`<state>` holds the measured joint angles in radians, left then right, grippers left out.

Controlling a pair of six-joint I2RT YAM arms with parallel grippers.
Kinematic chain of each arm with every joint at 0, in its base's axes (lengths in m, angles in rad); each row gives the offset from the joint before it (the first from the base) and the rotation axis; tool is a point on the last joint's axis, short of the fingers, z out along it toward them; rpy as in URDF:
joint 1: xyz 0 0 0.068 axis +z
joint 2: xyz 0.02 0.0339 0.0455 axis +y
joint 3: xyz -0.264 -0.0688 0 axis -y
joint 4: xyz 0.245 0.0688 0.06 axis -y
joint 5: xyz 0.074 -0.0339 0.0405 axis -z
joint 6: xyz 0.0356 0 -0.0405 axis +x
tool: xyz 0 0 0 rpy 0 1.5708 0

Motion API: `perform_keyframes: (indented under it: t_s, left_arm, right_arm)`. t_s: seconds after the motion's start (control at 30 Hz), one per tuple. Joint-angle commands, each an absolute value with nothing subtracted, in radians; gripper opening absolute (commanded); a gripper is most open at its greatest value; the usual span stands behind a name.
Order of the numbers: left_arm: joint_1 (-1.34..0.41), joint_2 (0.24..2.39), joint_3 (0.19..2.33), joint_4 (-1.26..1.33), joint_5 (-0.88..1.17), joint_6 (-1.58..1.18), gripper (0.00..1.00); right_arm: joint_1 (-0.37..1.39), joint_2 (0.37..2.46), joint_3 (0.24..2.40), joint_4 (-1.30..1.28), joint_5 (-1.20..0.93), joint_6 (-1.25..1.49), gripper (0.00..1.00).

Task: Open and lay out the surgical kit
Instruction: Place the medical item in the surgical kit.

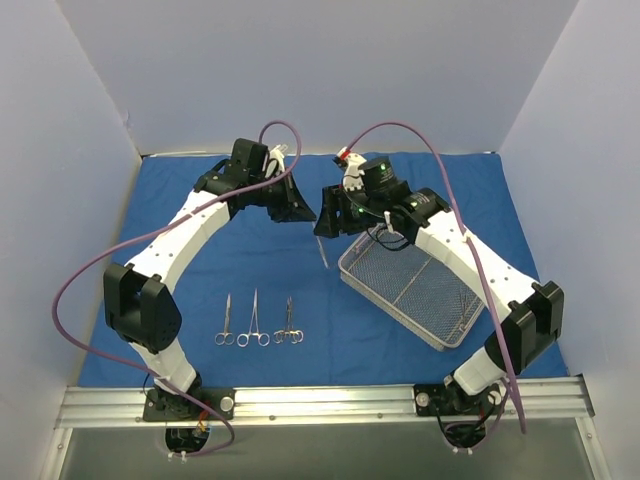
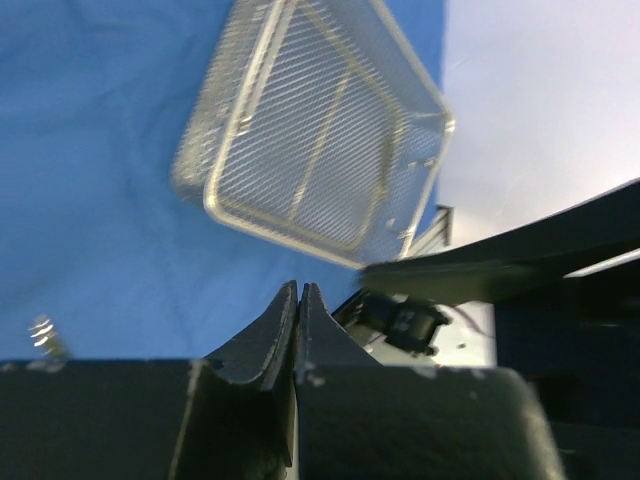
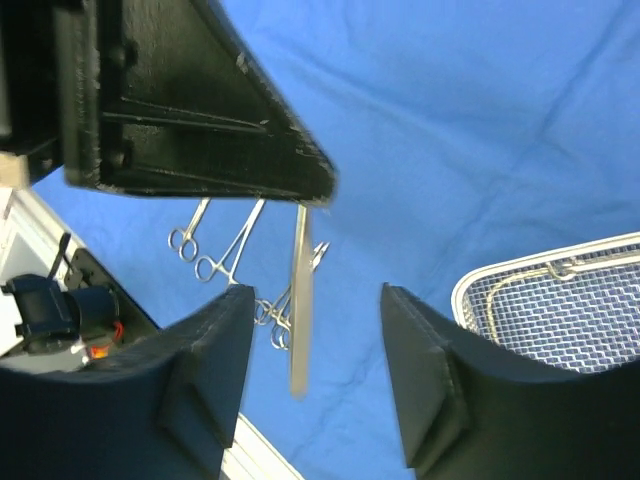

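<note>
The blue cloth wrap (image 1: 190,205) lies spread flat on the table. On it the silver mesh tray (image 1: 345,268) (image 2: 215,195) (image 3: 470,285) sits at the right. Three forceps (image 1: 254,322) (image 3: 225,255) lie side by side near the front. My left gripper (image 1: 311,216) (image 2: 300,287) is shut above the middle, and holds tweezers between its jaws. Right beside it my right gripper (image 1: 324,226) (image 3: 315,290) is open. The slim steel tweezers (image 1: 322,252) (image 3: 300,300) hang blurred under the left tip, between the right fingers, touching neither finger.
White walls close in the left, right and back sides. An aluminium rail (image 1: 320,400) with both arm bases runs along the near edge. Purple cables (image 1: 90,270) loop off the arms. Bare blue cloth lies between the forceps and the tray.
</note>
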<state>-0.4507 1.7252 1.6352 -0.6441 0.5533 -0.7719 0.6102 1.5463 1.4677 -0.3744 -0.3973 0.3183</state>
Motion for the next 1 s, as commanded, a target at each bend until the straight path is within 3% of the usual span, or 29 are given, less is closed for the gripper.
perform_keyframes:
  t_s: [0.0,0.07,0.2,0.43,0.77,0.97]
  left_arm:
    - [-0.411,1.729,1.683,-0.783,0.539,-0.623,0.02]
    - [-0.391,1.726,1.686,-0.849,0.482,-0.559,0.02]
    - [-0.379,1.724,1.712,-1.081,0.326,-0.353,0.02]
    - [-0.374,1.704,1.674,-1.267,0.081,-0.19,0.02]
    - [-0.23,1.678,1.511,-1.266,0.113,0.035,0.02]
    - [-0.155,1.692,1.528,-1.287,0.16,0.139,0.02]
  right_arm:
    - [0.586,1.471,1.511,-0.397,-0.33,0.324,0.54]
    - [0.559,1.448,1.506,-0.426,-0.311,0.331,0.58]
    - [0.45,1.393,1.477,-0.491,-0.291,0.328,0.59]
    - [0.411,1.295,1.332,-0.466,-0.321,0.313,0.6]
    - [0.399,1.25,1.233,-0.391,-0.426,0.301,0.6]
    - [0.385,1.243,1.201,-0.371,-0.482,0.275,0.6]
